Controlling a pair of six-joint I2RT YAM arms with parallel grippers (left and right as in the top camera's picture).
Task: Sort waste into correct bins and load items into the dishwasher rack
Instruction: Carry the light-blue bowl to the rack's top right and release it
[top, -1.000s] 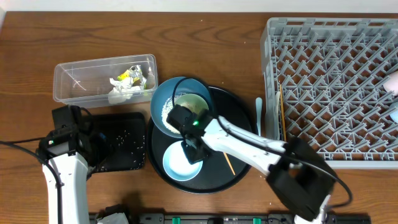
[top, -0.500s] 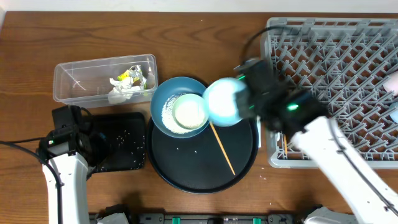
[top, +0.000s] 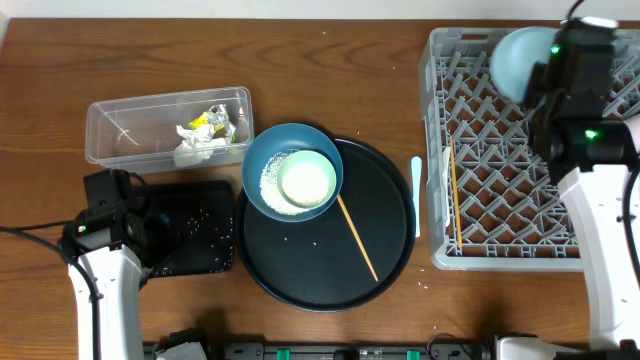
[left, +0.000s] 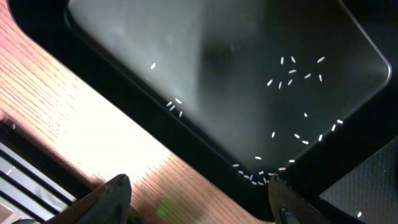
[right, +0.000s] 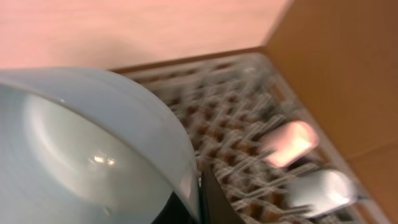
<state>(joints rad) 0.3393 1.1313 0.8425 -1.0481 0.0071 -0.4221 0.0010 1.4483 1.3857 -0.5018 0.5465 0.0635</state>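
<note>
- Fingers of left gripper (left: 199, 196) stand apart, empty, by flat black tray (left: 217, 50) sprinkled with rice grains (left: 292, 71).
- Pale green bowl (top: 307, 180) sits inside dark blue bowl (top: 262, 160), centre.
- Right gripper (right: 194, 202) clamps light blue bowl (top: 515, 60) over far side of dishwasher rack (top: 500, 190).

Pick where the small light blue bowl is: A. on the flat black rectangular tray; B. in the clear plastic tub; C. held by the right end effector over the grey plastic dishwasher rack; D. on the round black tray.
C: the right end effector is shut on the rim of the small light blue bowl, which hangs above the grey plastic dishwasher rack.
</note>
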